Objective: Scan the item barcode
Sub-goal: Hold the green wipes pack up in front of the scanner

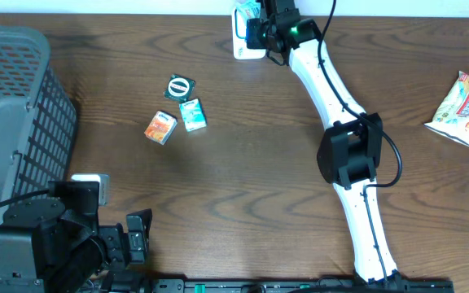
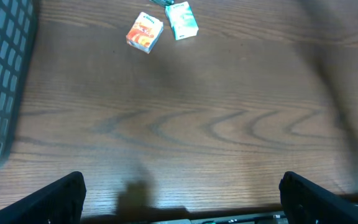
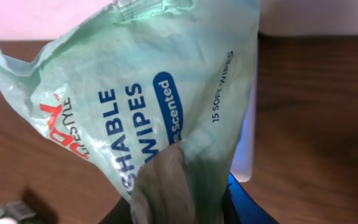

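Note:
The item is a pale green pack of wipes (image 3: pixel 142 99), and my right gripper (image 3: pixel 179 208) is shut on its crumpled lower end. The printed front faces the wrist camera and no barcode shows. Overhead, the right gripper (image 1: pixel 260 26) holds the pack (image 1: pixel 247 11) at the table's far edge, over a white scanner stand (image 1: pixel 243 49). The stand's white edge (image 3: pixel 246 146) shows just behind the pack. My left gripper (image 2: pixel 188 202) is open with nothing between its fingers (image 2: pixel 61 199), low at the near left of the table (image 1: pixel 137 234).
A grey mesh basket (image 1: pixel 10 122) stands at the left. An orange box (image 1: pixel 160 128), a teal box (image 1: pixel 192 114) and a round green item (image 1: pixel 180 87) lie left of centre. A snack bag (image 1: pixel 462 108) lies at the far right.

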You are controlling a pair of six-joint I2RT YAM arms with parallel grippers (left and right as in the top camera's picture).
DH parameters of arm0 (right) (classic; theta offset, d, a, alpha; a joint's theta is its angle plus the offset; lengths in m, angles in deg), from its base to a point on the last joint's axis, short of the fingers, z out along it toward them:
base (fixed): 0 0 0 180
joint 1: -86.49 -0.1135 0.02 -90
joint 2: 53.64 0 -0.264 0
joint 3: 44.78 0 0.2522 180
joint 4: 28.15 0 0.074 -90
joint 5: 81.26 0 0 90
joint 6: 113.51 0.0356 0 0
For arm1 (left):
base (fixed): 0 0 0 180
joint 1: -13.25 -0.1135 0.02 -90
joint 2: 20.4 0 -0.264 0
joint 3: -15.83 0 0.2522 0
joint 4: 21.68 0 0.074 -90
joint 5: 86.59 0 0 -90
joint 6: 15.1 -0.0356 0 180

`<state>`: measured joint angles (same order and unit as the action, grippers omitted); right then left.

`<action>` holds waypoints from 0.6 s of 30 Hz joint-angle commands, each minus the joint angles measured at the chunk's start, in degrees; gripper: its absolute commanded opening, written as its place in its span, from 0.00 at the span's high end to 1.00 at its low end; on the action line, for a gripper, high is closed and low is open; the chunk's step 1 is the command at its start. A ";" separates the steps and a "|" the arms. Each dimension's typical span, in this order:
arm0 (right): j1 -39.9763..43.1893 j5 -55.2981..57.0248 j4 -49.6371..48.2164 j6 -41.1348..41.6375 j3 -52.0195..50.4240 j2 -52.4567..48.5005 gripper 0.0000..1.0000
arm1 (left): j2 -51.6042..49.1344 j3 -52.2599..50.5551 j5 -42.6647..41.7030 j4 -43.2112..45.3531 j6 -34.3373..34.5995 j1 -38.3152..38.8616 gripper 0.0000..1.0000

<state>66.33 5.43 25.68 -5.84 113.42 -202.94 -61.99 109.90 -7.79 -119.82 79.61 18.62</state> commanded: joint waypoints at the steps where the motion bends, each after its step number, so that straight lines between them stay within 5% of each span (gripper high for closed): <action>1: -0.68 7.30 -1.01 1.16 2.45 0.33 0.99 | -0.11 0.15 0.57 -0.02 0.31 0.02 0.02; 18: -3.56 8.66 -4.72 2.86 2.01 -0.85 0.99 | -0.11 0.15 0.57 -0.02 0.31 0.02 0.02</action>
<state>63.29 13.08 21.29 -3.92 114.01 -202.98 -61.99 109.90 -7.79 -119.82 79.61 18.62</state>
